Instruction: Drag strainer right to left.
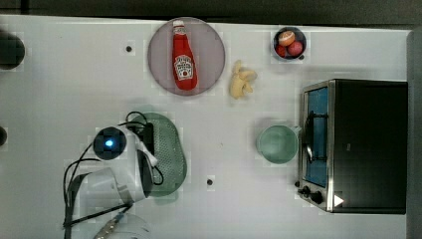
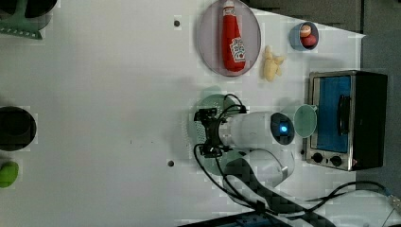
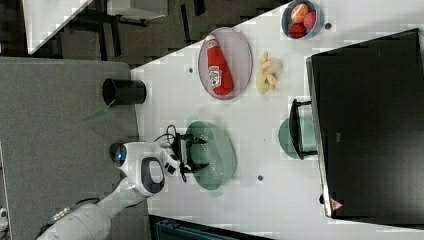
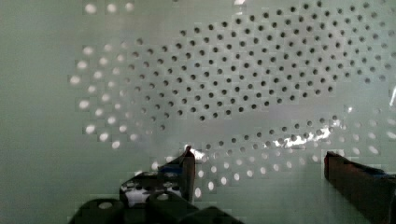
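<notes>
The strainer (image 1: pixel 171 149) is a pale mint-green oval dish with a field of small holes, lying on the white table in the top view's left-centre. My gripper (image 2: pixel 205 132) hangs over its inside, open, with the two black fingers spread wide. In the wrist view the perforated bottom of the strainer (image 4: pixel 233 70) lies close under the gripper (image 4: pixel 261 163), and nothing sits between the fingertips (image 4: pixel 187 163). Whether the tips touch the plastic, I cannot tell. In the right view the gripper (image 3: pixel 199 154) sits over the near half of the strainer (image 3: pixel 222 150).
A round mint-green cup (image 1: pixel 277 144) stands beside a toaster oven (image 1: pixel 358 144) at the top view's right. Behind are a plate (image 1: pixel 211 55) with a ketchup bottle (image 1: pixel 184 57), a piece of ginger root and a fruit bowl (image 1: pixel 289 42). A black cup (image 1: pixel 10 50) stands far left.
</notes>
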{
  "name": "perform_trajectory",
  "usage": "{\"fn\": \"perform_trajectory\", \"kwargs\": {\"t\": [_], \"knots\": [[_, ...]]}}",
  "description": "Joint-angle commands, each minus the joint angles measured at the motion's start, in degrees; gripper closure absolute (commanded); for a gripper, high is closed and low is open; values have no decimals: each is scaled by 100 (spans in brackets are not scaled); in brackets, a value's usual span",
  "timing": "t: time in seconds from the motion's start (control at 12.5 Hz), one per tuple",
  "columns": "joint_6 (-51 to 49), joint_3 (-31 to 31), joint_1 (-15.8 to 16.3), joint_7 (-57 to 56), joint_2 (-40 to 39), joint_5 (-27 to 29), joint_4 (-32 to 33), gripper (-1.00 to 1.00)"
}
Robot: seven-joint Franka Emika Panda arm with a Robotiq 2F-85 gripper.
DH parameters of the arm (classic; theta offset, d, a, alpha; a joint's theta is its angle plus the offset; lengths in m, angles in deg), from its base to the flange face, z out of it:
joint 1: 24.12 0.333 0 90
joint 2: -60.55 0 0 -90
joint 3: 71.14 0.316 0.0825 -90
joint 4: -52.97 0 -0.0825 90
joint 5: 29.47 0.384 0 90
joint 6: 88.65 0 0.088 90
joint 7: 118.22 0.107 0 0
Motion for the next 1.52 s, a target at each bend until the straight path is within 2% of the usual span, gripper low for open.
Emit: {"fn": "perform_trajectory", "kwargs": {"t": [0.08, 0.88, 1.52], "knots": [[32, -52, 74, 468, -165, 90, -488, -100], [-451, -51, 748, 888, -796, 542, -1727, -100], [-487, -47, 1214, 1357, -1188, 546, -2336, -100]]}}
